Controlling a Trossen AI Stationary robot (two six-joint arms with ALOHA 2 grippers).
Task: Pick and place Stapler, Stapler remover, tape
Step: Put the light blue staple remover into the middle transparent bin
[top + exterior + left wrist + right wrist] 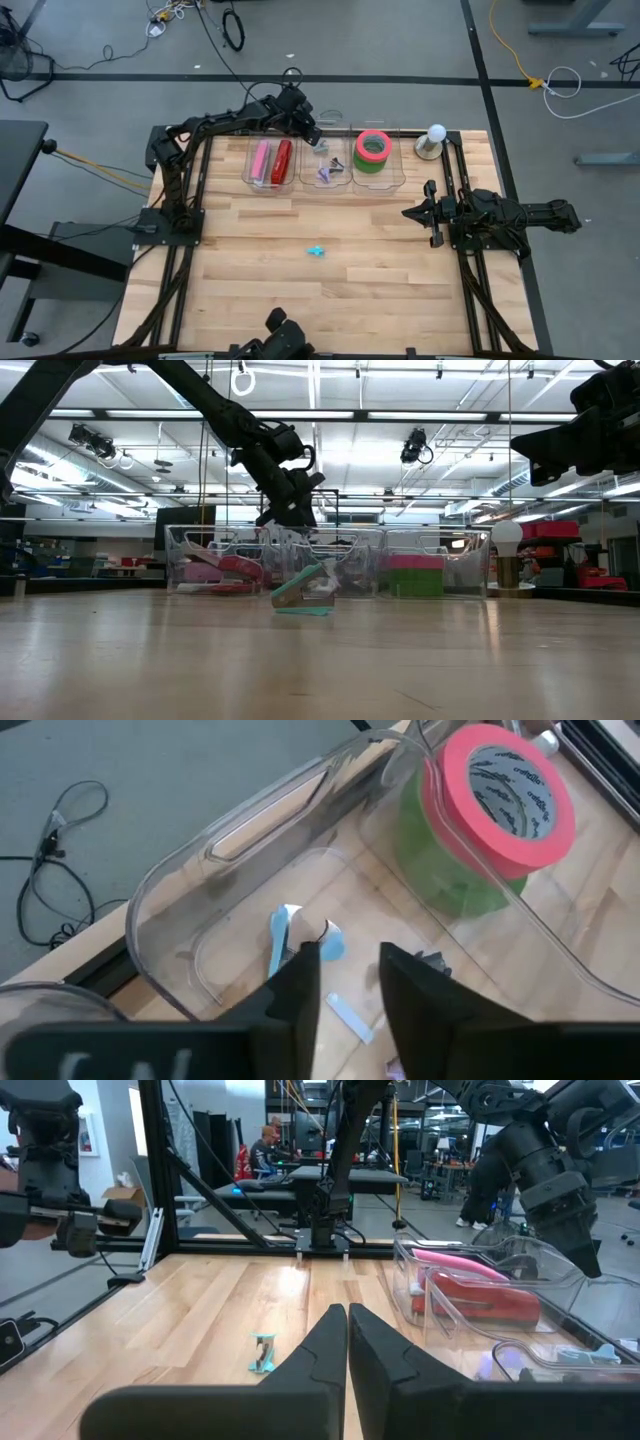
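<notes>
While the left gripper point(316, 138) is poised over the middle bin point(326, 178) at twelve o'clock, its fingers point(300, 985) are parted slightly and nothing is held. A blue remover point(285, 938) is seen lying below them. Red tape point(374, 145) is stacked on green tape point(371, 164) in the bin toward three o'clock; staplers point(272, 161) toward nine. Another remover point(316, 251) is left at table centre. The right gripper point(411, 213) is kept closed, empty.
</notes>
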